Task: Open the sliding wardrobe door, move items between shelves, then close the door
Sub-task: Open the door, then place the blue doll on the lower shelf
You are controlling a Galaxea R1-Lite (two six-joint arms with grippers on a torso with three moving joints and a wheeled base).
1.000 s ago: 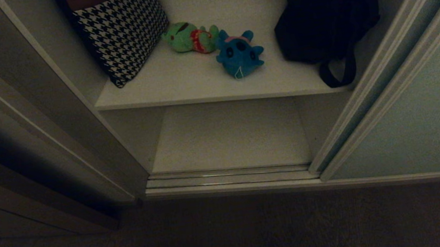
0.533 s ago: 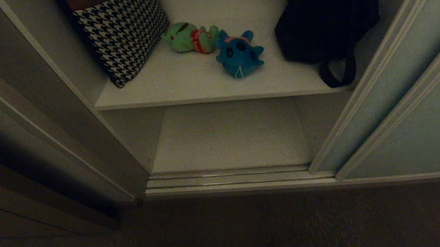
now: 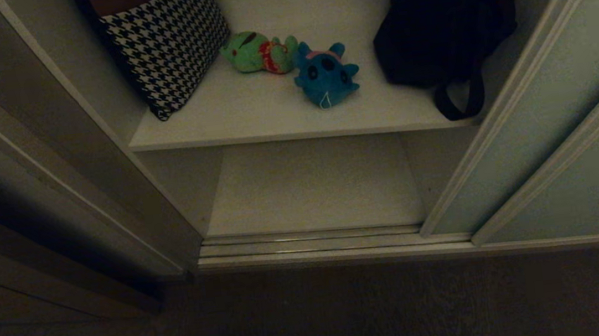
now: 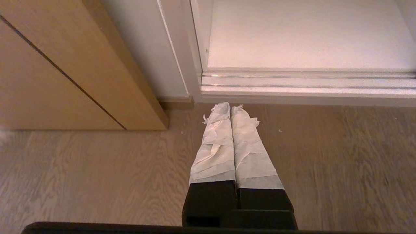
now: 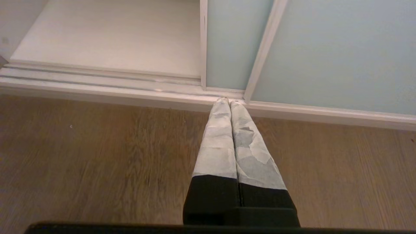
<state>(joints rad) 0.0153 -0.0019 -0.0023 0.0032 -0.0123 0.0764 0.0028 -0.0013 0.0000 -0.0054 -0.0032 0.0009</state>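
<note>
The wardrobe stands open. A green plush toy (image 3: 254,53) and a teal-blue one (image 3: 326,76) lie side by side on the upper shelf (image 3: 272,118). The lower shelf (image 3: 313,189) is bare. The sliding wardrobe door (image 3: 584,177), a pale grey-green panel, stands at the right in front of a second like panel (image 3: 530,88). Neither arm shows in the head view. My left gripper (image 4: 230,109) is shut with nothing in it, low over the wooden floor before the door track. My right gripper (image 5: 229,101) is shut and empty too, its tips near the door's (image 5: 341,48) bottom rail.
A houndstooth cushion (image 3: 169,42) leans at the upper shelf's left end. A black strapped bag (image 3: 439,14) sits at its right end, a strap hanging over the edge. The metal floor track (image 3: 313,241) runs along the opening. A brown wooden frame (image 4: 65,71) stands left of the wardrobe.
The front door panel's edge has slid to the right, baring more of the panel behind it. The toys, cushion and bag lie as before.
</note>
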